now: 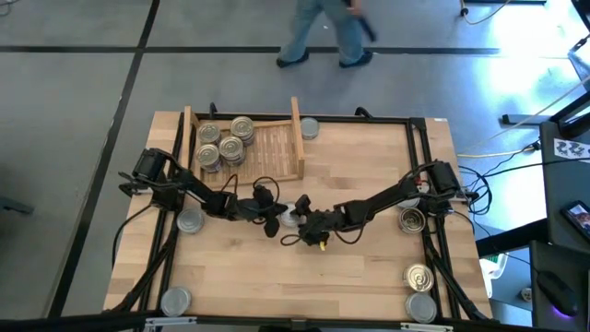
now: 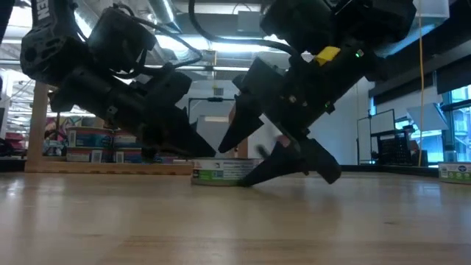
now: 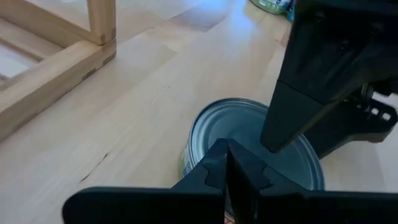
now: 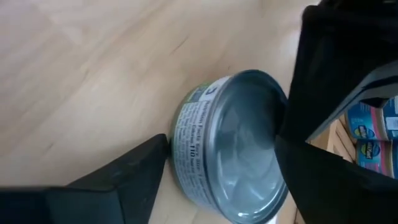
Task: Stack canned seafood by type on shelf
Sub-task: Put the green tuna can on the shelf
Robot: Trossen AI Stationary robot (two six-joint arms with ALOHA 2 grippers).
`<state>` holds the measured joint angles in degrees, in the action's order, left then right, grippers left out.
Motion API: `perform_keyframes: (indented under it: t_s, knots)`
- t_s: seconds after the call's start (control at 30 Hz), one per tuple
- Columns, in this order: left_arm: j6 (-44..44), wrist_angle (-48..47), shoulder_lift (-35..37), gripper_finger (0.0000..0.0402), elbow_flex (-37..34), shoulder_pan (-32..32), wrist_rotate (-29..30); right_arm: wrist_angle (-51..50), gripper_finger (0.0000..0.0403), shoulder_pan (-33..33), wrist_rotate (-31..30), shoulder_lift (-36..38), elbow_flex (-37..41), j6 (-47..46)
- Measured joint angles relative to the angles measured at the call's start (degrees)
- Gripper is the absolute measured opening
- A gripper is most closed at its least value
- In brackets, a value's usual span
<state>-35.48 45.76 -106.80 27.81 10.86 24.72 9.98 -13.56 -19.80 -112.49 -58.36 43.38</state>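
A short tin of canned seafood with a dull grey top point(image 1: 293, 215) stands flat on the tabletop at mid-table, and both grippers meet at it. My left gripper point(image 3: 227, 169) is shut, its tips at the tin's top on the left side. My right gripper point(image 4: 224, 144) is open, and its two fingers straddle the tin point(image 4: 242, 146). The shelf point(image 1: 277, 152), a light-wood rack, stands at the far left. Several tins point(image 1: 224, 143) are stacked in its left part. My left gripper sets its shut fingertips point(image 3: 219, 163) on the grey top near its rim point(image 3: 208, 127), slanting down from the table's left; the tin stays flat on the table. My right gripper has one finger point(image 4: 311, 168) against the rim point(image 4: 278, 134); whether the other finger point(image 4: 134, 171) touches, I cannot tell.
Loose tins lie about: grey-topped ones at the left point(image 1: 189, 219), near left point(image 1: 175, 300) and near right point(image 1: 420, 307), golden-topped ones at the right point(image 1: 412, 219) point(image 1: 419, 275), and one beside the shelf's right board point(image 1: 310, 127). A person walks past beyond the far edge point(image 1: 323, 37).
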Motion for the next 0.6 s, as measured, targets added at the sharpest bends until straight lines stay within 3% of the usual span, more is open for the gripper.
perform_keyframes:
  t_s: [0.3,0.6]
  knots:
    - [-7.19,2.36,0.0,0.0002,-2.12,-1.92,-1.08,-3.0,0.0299,-0.04,-5.88,0.09,0.01,2.32]
    - [-3.73,5.8,-0.28,0.0002,-2.84,-2.02,-1.56,2.3,0.0298,0.99,-7.2,-0.48,0.28,5.16]
